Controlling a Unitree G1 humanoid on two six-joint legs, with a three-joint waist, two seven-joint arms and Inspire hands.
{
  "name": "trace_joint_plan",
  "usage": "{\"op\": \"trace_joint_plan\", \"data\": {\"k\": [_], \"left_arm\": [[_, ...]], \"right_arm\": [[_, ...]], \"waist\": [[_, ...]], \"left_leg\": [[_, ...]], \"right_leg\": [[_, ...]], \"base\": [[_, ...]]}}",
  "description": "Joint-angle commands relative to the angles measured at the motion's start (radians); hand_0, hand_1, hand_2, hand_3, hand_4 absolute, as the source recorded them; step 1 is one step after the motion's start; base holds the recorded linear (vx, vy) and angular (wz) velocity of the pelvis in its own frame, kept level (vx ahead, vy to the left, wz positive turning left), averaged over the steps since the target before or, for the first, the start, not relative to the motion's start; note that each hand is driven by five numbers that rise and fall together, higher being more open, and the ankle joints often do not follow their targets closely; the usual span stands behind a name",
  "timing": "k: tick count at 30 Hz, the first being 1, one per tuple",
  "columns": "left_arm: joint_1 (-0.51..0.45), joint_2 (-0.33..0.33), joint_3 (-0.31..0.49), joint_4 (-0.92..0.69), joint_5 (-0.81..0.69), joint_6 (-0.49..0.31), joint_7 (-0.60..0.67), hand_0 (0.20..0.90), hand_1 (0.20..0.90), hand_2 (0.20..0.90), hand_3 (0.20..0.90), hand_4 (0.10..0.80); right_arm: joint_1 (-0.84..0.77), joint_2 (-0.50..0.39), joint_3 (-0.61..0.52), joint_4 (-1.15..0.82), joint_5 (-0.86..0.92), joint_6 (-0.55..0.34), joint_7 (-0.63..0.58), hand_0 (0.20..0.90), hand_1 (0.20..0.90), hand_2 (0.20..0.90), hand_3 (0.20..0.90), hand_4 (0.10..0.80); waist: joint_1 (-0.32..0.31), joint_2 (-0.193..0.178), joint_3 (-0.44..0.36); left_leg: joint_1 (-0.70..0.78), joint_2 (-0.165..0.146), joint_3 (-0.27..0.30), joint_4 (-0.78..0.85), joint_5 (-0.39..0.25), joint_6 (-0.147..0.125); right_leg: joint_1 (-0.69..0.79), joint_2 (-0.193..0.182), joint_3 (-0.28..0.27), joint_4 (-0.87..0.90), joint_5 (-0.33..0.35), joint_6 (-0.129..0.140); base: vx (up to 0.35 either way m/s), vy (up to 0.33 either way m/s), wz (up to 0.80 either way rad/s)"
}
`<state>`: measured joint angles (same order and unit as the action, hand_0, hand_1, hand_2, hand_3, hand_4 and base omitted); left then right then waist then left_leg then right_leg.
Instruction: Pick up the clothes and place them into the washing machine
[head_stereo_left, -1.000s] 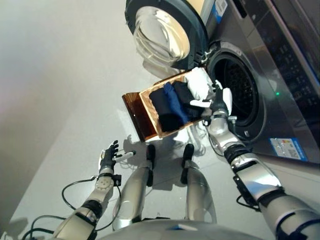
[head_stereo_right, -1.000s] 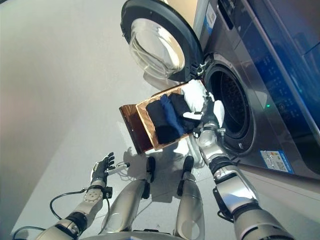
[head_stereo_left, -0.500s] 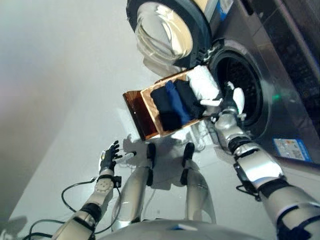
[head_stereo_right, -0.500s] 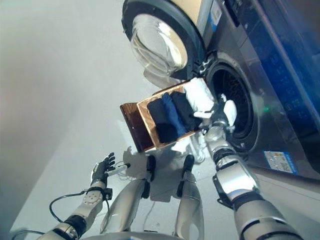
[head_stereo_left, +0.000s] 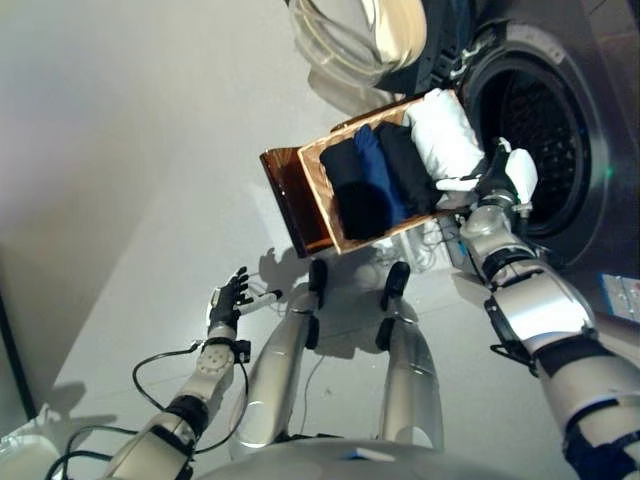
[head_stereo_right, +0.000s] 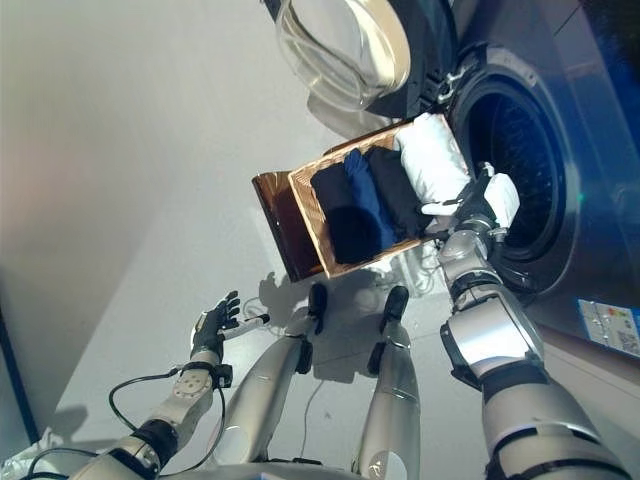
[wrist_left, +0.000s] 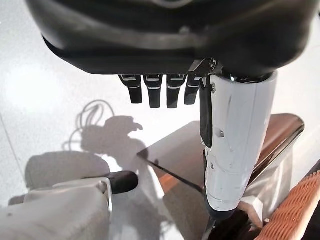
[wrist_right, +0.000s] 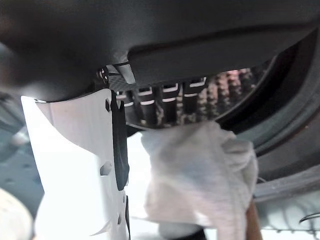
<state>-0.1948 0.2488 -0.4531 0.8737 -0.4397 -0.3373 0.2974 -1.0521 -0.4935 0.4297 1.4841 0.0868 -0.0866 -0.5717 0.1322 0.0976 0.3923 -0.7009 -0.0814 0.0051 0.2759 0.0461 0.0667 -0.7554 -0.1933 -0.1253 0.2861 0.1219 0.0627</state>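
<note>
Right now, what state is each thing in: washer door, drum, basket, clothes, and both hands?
Washing machine door: swung open.
Drum: open; contents cannot be told.
Basket: by the drum, holding clothes.
White garment: in the basket, at the drum end.
Dark clothes: in the basket.
Right hand: over the white garment, open.
Left hand: idle, open, empty.

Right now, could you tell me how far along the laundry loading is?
Barely begun. Done: the washing machine door stands open. In hand: the right hand is at the white garment beside the drum opening, fingers straight, no grasp visible. Left: the dark clothes lie folded in the basket. The left hand hangs open, idle.
</note>
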Motion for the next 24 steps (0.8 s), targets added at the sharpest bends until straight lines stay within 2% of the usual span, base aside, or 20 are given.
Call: {"op": "trace_joint_plan", "data": {"k": [1,8,11,12,13,15,24], "left_arm": [[0.003,0.053,0.039,-0.122,-0.04,-0.079,0.053,0.9,0.9,0.9,0.9,0.8],[0.013,0.092,0.081,-0.389,-0.029,-0.118,0.09,0.9,0.9,0.9,0.9,0.8],[0.028,0.105,0.111,-0.437,-0.021,-0.127,0.1,0.9,0.9,0.9,0.9,0.8],[0.03,0.105,0.112,-0.445,-0.019,-0.127,0.1,0.9,0.9,0.9,0.9,0.8],[0.032,0.104,0.112,-0.442,-0.019,-0.125,0.099,0.9,0.9,0.9,0.9,0.8],[0.044,0.106,0.115,-0.446,-0.016,-0.127,0.102,0.9,0.9,0.9,0.9,0.8],[0.074,0.101,0.091,-0.403,-0.016,-0.121,0.088,0.9,0.9,0.9,0.9,0.8]], "right_arm": [[-0.137,-0.119,0.066,-0.008,-0.018,-0.021,-0.077,0.9,0.9,0.9,0.9,0.8],[-0.186,-0.155,0.113,0.025,-0.055,0.002,-0.091,0.9,0.9,0.9,0.9,0.8],[-0.211,-0.17,0.131,0.03,-0.07,0.008,-0.085,0.9,0.9,0.9,0.9,0.8],[-0.218,-0.171,0.138,0.032,-0.078,0.012,-0.085,0.809,0.809,0.809,0.809,0.735],[-0.221,-0.174,0.139,0.038,-0.078,0.013,-0.084,0.518,0.518,0.518,0.518,0.527],[-0.231,-0.175,0.144,0.044,-0.08,0.016,-0.086,0.2,0.2,0.2,0.2,0.3],[-0.26,-0.201,0.162,0.062,-0.103,0.022,-0.083,0.2,0.2,0.2,0.2,0.3]], "waist": [[0.028,0.012,0.009],[0.044,0.036,0.016],[0.051,0.042,0.016],[0.054,0.044,0.017],[0.056,0.046,0.016],[0.061,0.05,0.012],[0.079,0.07,-0.001]], "left_leg": [[-0.051,-0.005,-0.052,0.095,-0.127,-0.073],[-0.149,-0.015,-0.052,0.161,-0.146,-0.065],[-0.165,-0.016,-0.052,0.157,-0.143,-0.065],[-0.169,-0.017,-0.053,0.155,-0.141,-0.065],[-0.171,-0.02,-0.053,0.152,-0.138,-0.065],[-0.176,-0.021,-0.057,0.146,-0.133,-0.066],[-0.174,-0.032,-0.064,0.112,-0.114,-0.068]], "right_leg": [[0.041,0.004,-0.001,0.11,-0.163,0.008],[-0.058,-0.005,0.009,0.192,-0.19,-0.001],[-0.078,-0.008,0.008,0.194,-0.191,-0.002],[-0.083,-0.009,0.007,0.193,-0.191,-0.003],[-0.086,-0.009,0.006,0.194,-0.193,-0.004],[-0.091,-0.009,0.005,0.199,-0.196,-0.005],[-0.103,-0.02,0.009,0.194,-0.19,-0.002]], "base": [[-0.026,0.009,0.13],[-0.019,0.01,0.09],[0.006,0.014,0.09],[0.0,0.0,0.0],[0.0,0.0,0.0],[0.0,0.0,0.0],[0.005,0.007,0.02]]}}
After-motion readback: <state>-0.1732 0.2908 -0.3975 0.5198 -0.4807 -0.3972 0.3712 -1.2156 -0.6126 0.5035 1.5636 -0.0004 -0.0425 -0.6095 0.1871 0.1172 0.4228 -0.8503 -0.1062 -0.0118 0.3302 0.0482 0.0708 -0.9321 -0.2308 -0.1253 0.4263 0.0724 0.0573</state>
